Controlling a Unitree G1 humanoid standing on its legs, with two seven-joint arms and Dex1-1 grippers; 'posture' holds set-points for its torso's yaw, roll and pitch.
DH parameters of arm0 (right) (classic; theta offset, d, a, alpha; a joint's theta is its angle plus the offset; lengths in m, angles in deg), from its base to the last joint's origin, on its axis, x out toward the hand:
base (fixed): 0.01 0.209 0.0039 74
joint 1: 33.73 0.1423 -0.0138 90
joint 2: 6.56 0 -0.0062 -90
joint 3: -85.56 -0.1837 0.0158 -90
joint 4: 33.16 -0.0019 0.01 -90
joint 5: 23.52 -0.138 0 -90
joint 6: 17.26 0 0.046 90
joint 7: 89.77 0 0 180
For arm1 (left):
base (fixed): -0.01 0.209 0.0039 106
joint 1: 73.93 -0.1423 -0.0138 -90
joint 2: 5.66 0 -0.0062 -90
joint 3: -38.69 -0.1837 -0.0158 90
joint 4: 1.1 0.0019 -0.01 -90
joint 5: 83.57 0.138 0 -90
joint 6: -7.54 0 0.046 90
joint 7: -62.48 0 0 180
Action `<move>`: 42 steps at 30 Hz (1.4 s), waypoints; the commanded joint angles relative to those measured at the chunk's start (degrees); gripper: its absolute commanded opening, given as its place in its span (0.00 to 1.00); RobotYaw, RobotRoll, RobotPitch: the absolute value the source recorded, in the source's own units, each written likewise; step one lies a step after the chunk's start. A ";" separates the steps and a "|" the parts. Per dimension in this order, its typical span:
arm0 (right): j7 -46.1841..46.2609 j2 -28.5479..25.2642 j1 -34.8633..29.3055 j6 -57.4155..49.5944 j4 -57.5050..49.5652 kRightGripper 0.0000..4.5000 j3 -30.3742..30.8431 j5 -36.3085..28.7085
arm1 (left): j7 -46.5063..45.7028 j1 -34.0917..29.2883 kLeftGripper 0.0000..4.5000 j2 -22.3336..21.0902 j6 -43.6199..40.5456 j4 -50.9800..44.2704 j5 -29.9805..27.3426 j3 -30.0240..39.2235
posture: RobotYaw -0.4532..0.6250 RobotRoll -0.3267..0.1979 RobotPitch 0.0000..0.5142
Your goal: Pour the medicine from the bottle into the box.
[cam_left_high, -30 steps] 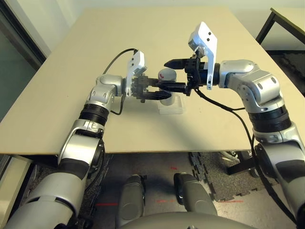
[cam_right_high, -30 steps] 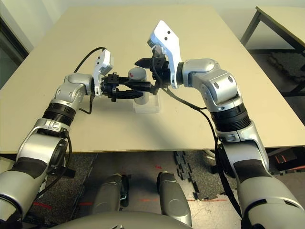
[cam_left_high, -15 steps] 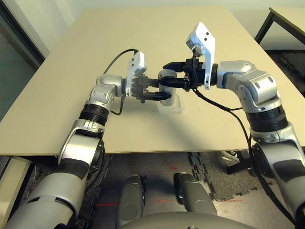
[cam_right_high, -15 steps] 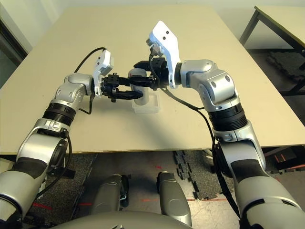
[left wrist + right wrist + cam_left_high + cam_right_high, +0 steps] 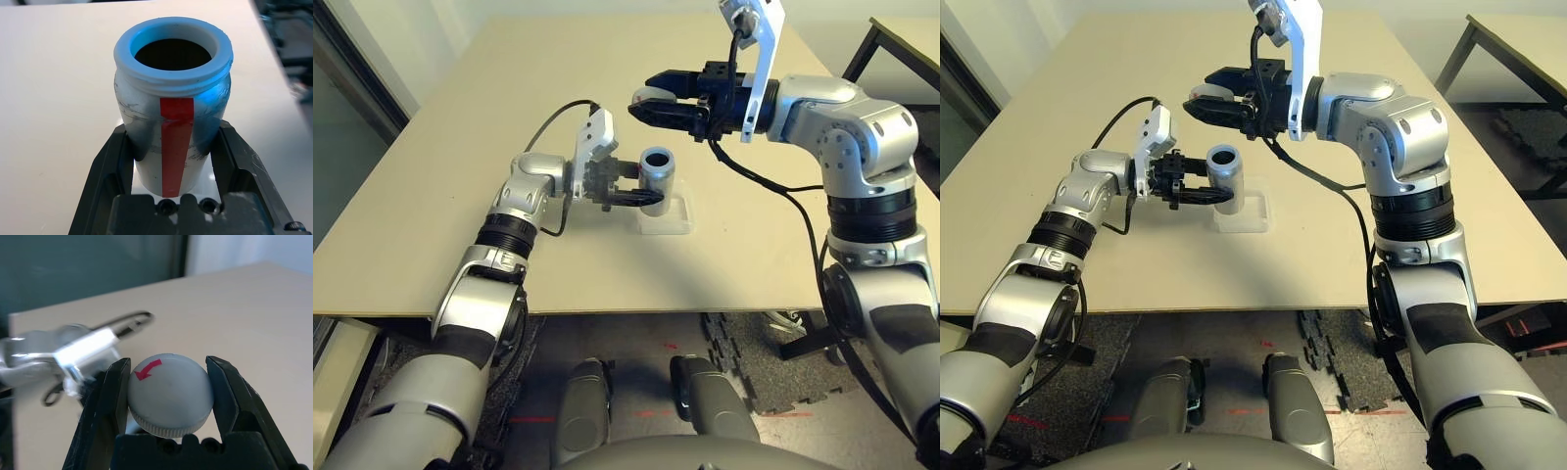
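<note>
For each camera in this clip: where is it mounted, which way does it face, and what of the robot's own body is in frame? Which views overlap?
Left eye and right eye views: on the head, facing forward and down at the table; both silver forearms show.
Left wrist view: on the left wrist, looking along the left gripper, shut on the open bottle.
Right wrist view: on the right wrist, looking along the right gripper, shut on the cap.
Shared: both eye views show the bottle above the box; the right wrist view also catches the left arm.
</note>
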 commanded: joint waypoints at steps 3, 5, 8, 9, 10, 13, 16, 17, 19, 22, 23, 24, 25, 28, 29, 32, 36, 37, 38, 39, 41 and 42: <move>6.01 1.41 -4.07 8.60 7.23 0.57 -1.87 4.55 | -14.08 4.94 0.53 0.94 3.88 5.95 0.32 6.03 | 0.27 0.62 0.13; 8.49 2.66 -5.67 12.73 9.77 0.57 -2.73 5.85 | -20.24 5.80 0.53 1.49 5.08 8.14 0.28 8.35 | 0.28 0.62 0.13; 13.17 4.22 -7.64 19.30 14.68 0.57 -3.86 8.50 | -27.69 5.63 0.53 2.45 7.64 10.83 0.81 10.69 | 0.28 0.62 0.13; 14.71 4.78 -8.14 21.27 16.43 0.57 -4.38 9.10 | -29.70 5.42 0.53 2.79 8.58 11.68 1.06 11.14 | 0.28 0.62 0.13; 16.39 5.49 -8.57 23.29 18.57 0.57 -5.18 9.46 | -31.99 5.22 0.53 3.18 9.58 12.93 1.28 11.64 | 0.29 0.62 0.13; 19.85 6.78 -9.12 29.55 24.99 0.57 -6.73 10.94 | -38.16 4.49 0.53 4.11 12.90 16.08 2.09 12.65 | 0.29 0.62 0.13; 22.19 7.72 -8.87 34.44 31.25 0.57 -7.93 11.91 | -44.10 3.28 0.53 4.99 14.97 18.81 2.22 14.11 | 0.29 0.62 0.13; 22.61 7.94 -8.68 35.80 33.12 0.57 -8.14 12.18 | -45.61 2.92 0.53 5.25 15.23 19.51 2.12 14.54 | 0.29 0.62 0.13; 23.52 8.34 -8.35 37.95 36.80 0.57 -8.62 12.61 | -48.08 2.13 0.53 5.76 15.55 20.51 2.27 14.96 | 0.29 0.62 0.13; 24.69 8.97 -7.94 40.90 42.09 0.57 -9.27 13.25 | -49.81 0.87 0.53 6.51 15.96 20.95 2.93 14.74 | 0.30 0.62 0.13; 25.17 9.33 -7.88 41.95 43.69 0.57 -9.56 13.34 | -50.04 0.47 0.53 6.71 15.85 20.96 3.15 14.60 | 0.30 0.62 0.13; 25.56 9.66 -7.83 42.73 45.04 0.57 -9.81 13.36 | -50.15 0.14 0.53 6.87 15.75 20.94 3.26 14.57 | 0.30 0.62 0.13; 25.77 9.88 -7.70 43.39 46.10 0.57 -9.99 13.36 | -50.22 -0.06 0.53 6.97 15.66 20.92 3.34 14.60 | 0.30 0.62 0.13; 26.48 10.90 -7.63 44.64 49.49 0.57 -10.26 13.39 | -50.64 -0.69 0.53 6.85 14.62 20.94 3.65 14.79 | 0.30 0.62 0.14; 26.65 11.16 -7.63 45.01 50.38 0.57 -10.33 13.41 | -50.82 -0.80 0.53 6.79 14.24 20.97 3.73 14.89 | 0.30 0.62 0.14; 27.22 11.60 -7.65 46.42 52.76 0.57 -10.39 13.90 | -51.25 -0.95 0.53 6.65 13.52 21.13 3.56 15.36 | 0.31 0.62 0.14; 27.72 11.85 -7.52 47.90 54.95 0.57 -10.32 14.70 | -51.30 -1.02 0.53 6.48 13.00 21.27 3.49 15.56 | 0.31 0.62 0.15; 27.84 11.86 -7.48 48.12 55.31 0.57 -10.28 14.90 | -51.28 -1.05 0.53 6.47 12.92 21.26 3.49 15.59 | 0.31 0.62 0.15; 27.97 11.81 -7.49 48.35 55.65 0.57 -10.23 15.17 | -51.16 -1.08 0.53 6.47 12.85 21.25 3.51 15.62 | 0.31 0.62 0.15; 28.09 11.76 -7.48 48.51 55.93 0.57 -10.19 15.42 | -51.10 -1.10 0.53 6.46 12.83 21.26 3.55 15.63 | 0.31 0.62 0.15; 28.27 11.70 -7.50 48.62 56.31 0.57 -10.16 15.75 | -50.98 -1.13 0.53 6.45 12.80 21.29 3.63 15.62 | 0.31 0.62 0.15; 28.35 11.66 -7.52 48.64 56.50 0.57 -10.11 15.93 | -50.96 -1.14 0.53 6.43 12.83 21.33 3.68 15.60 | 0.31 0.62 0.15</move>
